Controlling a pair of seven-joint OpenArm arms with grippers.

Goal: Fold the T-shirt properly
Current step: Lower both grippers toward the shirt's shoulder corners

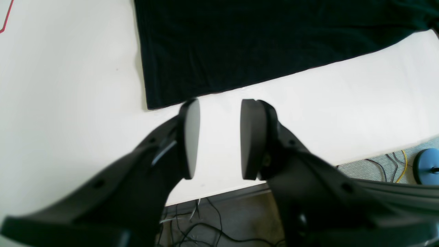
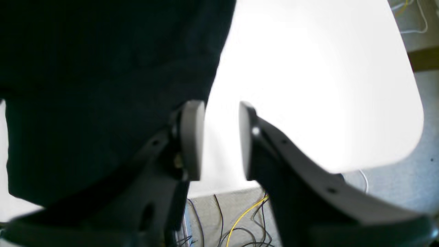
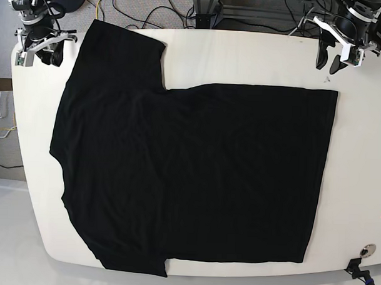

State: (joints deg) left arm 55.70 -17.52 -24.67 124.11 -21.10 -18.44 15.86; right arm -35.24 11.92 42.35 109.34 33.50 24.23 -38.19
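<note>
Your shirt point(image 3: 195, 174) lies flat and unfolded on the table point(image 3: 243, 57), long axis running 9 to 3 in the base view, sleeves at 9, hem at 3. Both grippers stand partly open with nothing between the jaws: the left gripper point(image 3: 330, 61) hovers at 1 o'clock, just beyond the hem's far corner, and the right gripper point(image 3: 44, 55) at 11, beside the far sleeve. Each arm is nearest its own far corner, so I'd expect 2 matched grasps there.
</note>
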